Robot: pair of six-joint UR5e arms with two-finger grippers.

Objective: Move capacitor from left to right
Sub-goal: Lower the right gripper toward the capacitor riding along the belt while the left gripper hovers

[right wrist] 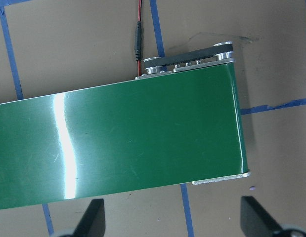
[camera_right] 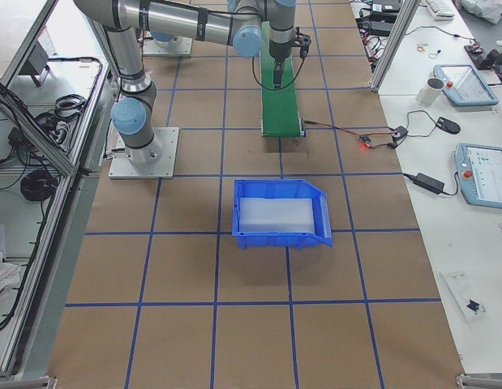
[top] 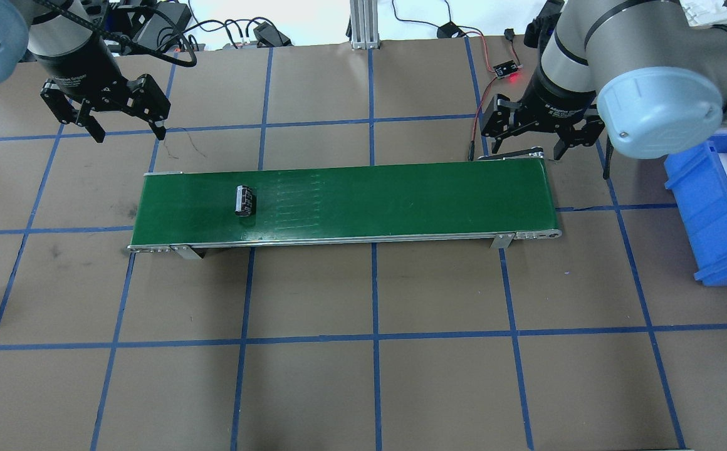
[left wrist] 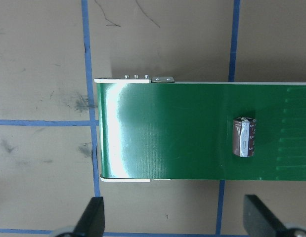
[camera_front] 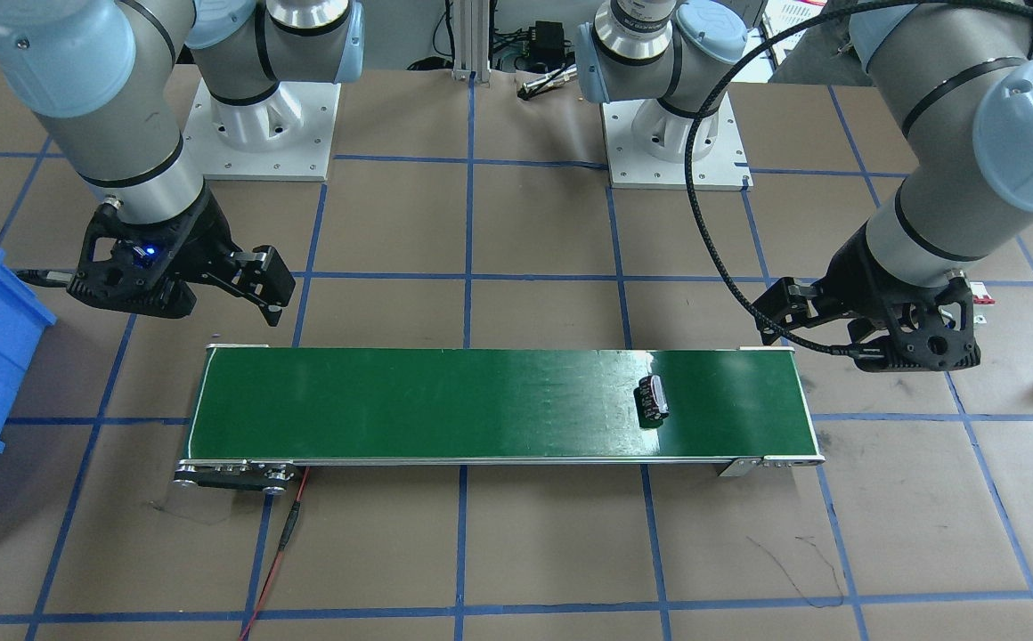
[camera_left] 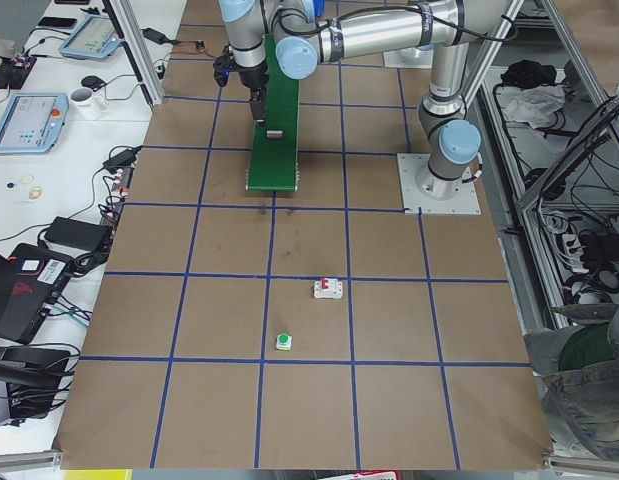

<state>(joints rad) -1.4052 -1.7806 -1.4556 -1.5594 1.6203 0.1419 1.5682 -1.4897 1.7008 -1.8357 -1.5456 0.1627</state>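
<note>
Front view: the capacitor lies on its side on the green belt, near my left end. Overhead: left pincer and right pincer both hang released, empty, beside opposite belt ends. Right wrist: no capacitor here; I'd grip across its round body once it arrives.

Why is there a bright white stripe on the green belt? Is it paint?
Not paint, most likely just light glare. Left wrist view: a white streak runs across the belt near its end, well clear of the capacitor, which looks sharp. Right wrist view: a thinner, curved streak. Front-facing view: only a soft pale sheen mid-belt.
</note>
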